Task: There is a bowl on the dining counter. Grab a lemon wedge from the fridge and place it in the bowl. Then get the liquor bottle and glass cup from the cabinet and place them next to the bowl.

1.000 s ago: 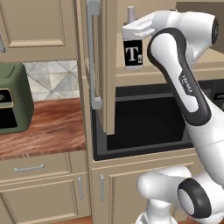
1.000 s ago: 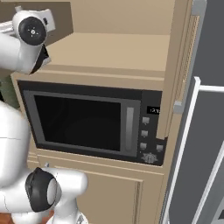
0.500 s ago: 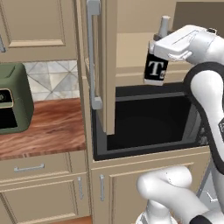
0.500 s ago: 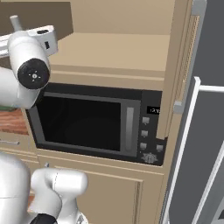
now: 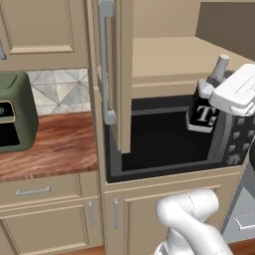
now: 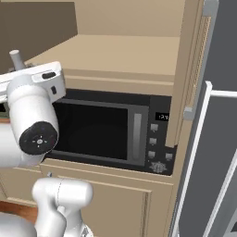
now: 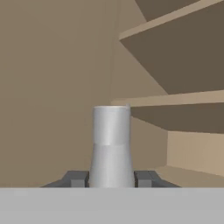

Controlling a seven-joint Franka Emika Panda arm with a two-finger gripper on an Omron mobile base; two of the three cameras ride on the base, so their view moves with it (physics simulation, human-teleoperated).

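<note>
the robot's two-finger gripper (image 7: 111,179) is clamped on the small square liquor bottle with the black label and white "t" (image 5: 203,110). in the hand view the dark fingers (image 7: 76,178) press on both sides of the bottle's pale neck, so the hold looks snug.

the bottle hangs in the air, tilted a little, in front of the black microwave (image 6: 115,134) and the plain beige shelf of the tan wood cabinet (image 5: 169,55). it is out of the cabinet, not touching the shelf.

the step now seems to be carrying the bottle away to the dining counter. to do it well, i think the arm should keep the bottle close to upright and move it slowly — a fast swing could make it slip, since only the neck is held.

there are edges to watch. the open cabinet door with the silver bar handle (image 5: 107,60) stands on the bottle's left, well apart from it. the shelf's front edge is below the cap. the pale grey fridge door (image 6: 208,152) is off to the right. the open room is toward the robot — pulling straight back looks safest.
</note>
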